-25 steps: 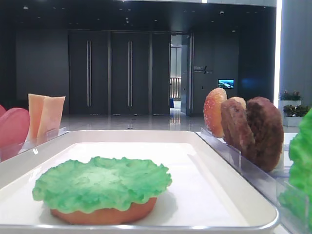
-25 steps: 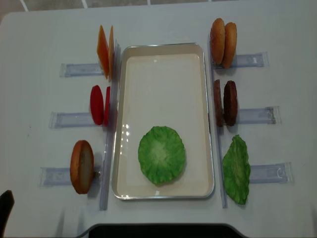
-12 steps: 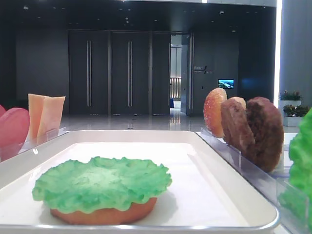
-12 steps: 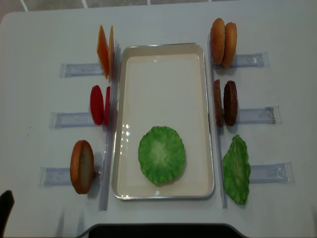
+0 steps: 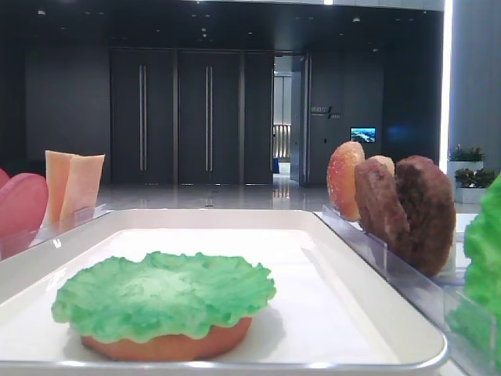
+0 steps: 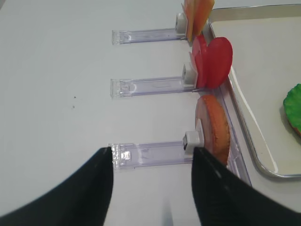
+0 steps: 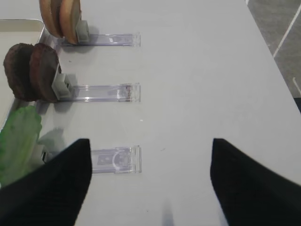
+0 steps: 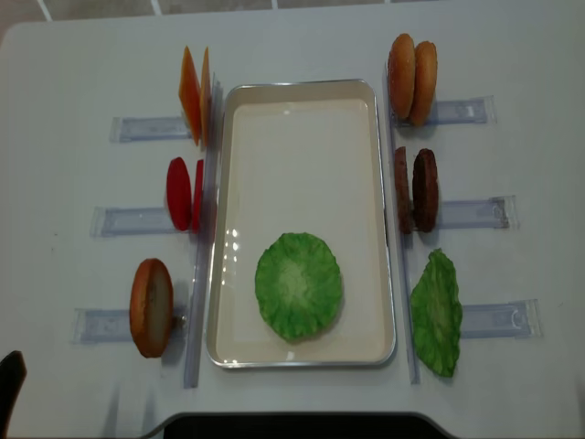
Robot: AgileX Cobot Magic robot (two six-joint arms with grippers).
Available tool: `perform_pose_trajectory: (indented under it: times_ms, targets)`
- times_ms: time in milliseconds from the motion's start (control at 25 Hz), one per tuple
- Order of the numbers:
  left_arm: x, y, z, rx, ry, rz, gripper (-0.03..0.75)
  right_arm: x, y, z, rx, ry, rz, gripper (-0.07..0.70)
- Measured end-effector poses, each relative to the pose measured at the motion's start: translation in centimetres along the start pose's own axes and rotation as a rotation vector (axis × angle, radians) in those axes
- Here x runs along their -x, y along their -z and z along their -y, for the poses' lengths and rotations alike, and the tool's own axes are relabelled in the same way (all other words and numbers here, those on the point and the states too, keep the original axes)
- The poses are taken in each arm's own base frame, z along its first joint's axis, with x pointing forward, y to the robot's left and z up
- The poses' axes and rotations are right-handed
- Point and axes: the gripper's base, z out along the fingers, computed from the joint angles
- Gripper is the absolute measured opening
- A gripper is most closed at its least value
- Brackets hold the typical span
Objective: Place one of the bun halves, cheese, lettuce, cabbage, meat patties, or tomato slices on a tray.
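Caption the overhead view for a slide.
Lettuce laid on a bun half in the white tray, flanked by racks of cheese, tomato, buns and patties.

Two cheese slices (image 8: 195,95), two tomato slices (image 8: 183,194), two meat patties (image 8: 416,189), four bun halves (image 8: 411,66)

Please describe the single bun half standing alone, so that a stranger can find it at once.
Start at the white tray; along its left side stand three clear racks. The nearest rack holds the bun half, upright on its edge. Unlike the red tomato slices beyond it, it is golden-brown and alone.

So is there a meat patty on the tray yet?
No, the tray holds only the lettuce over a bun half.
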Motion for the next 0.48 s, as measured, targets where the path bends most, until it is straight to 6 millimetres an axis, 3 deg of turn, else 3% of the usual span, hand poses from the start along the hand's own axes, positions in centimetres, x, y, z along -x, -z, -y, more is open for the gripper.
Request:
perform_pose_trajectory:
  times_ms: [480]
  targets:
    - [0.0, 0.0, 0.0, 0.0, 0.0, 0.0, 0.408, 0.0, 0.0, 0.08, -0.009, 0.004, -0.001, 0.501]
